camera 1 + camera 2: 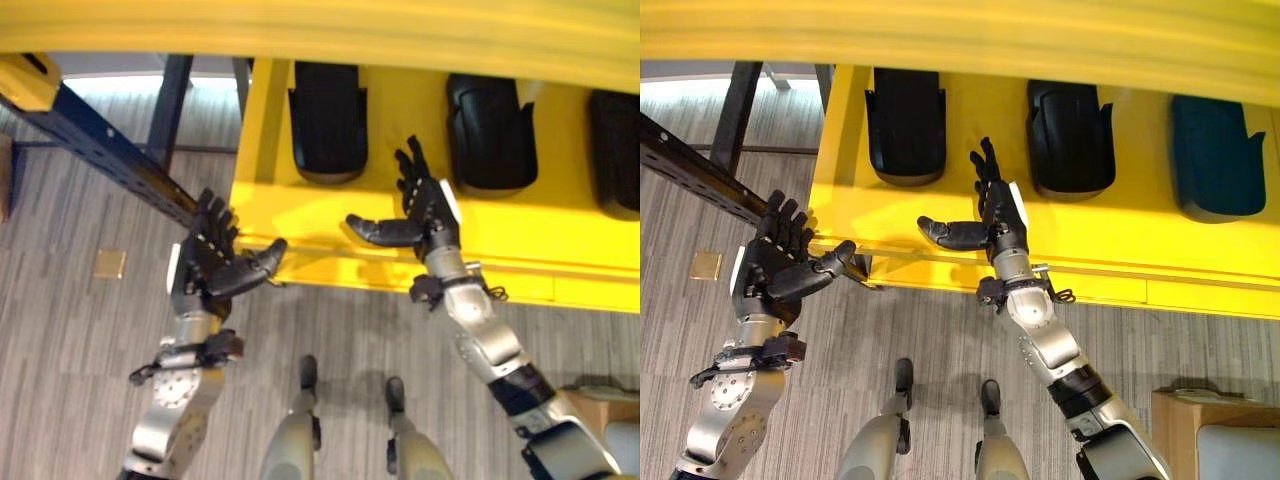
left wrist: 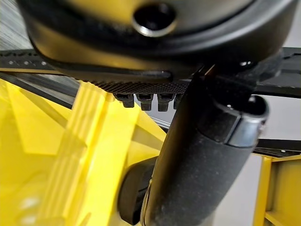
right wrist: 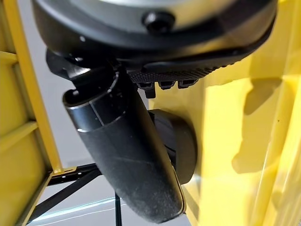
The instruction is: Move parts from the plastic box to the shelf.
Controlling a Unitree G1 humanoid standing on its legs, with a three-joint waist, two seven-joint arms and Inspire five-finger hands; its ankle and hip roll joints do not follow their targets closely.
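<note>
A yellow shelf [image 1: 300, 225] spans the upper part of the eye views, with three black parts standing on it in a row. The left black part [image 1: 328, 120] and the middle black part [image 1: 490, 130] flank my right hand [image 1: 425, 205], which is open above the shelf, fingers straight and thumb out to the side. The third black part [image 1: 1215, 155] sits at the right. My left hand [image 1: 210, 255] is open off the shelf's front left corner, thumb toward the edge. Neither hand holds anything. A black part [image 3: 178, 143] appears past my right thumb in the right wrist view.
A dark blue metal beam [image 1: 100, 150] runs diagonally at the left, behind my left hand. A yellow bar [image 1: 320, 30] crosses the top of the eye views. A cardboard box [image 1: 1200, 430] stands on the floor at the lower right. Grey plank floor lies below.
</note>
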